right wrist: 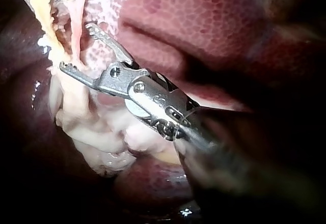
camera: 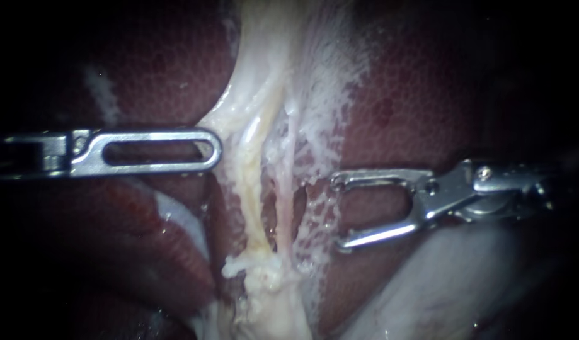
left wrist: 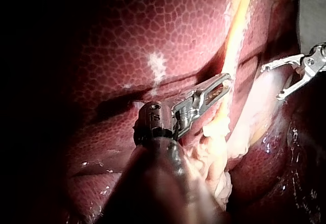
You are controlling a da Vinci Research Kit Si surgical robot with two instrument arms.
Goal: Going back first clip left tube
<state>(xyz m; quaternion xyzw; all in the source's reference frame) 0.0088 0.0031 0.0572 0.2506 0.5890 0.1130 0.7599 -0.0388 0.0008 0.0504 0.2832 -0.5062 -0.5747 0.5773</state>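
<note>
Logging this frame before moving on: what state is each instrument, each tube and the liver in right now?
Left instrument: tip against the edge of the pale tissue beside the left tube.
Right instrument: jaws wide open, gripping nothing, beside the right tube.
Left tube: whole, no clip showing.
Right tube: thin, whole, no clip showing.
Liver: exposed, untouched by either instrument's tip.
</note>
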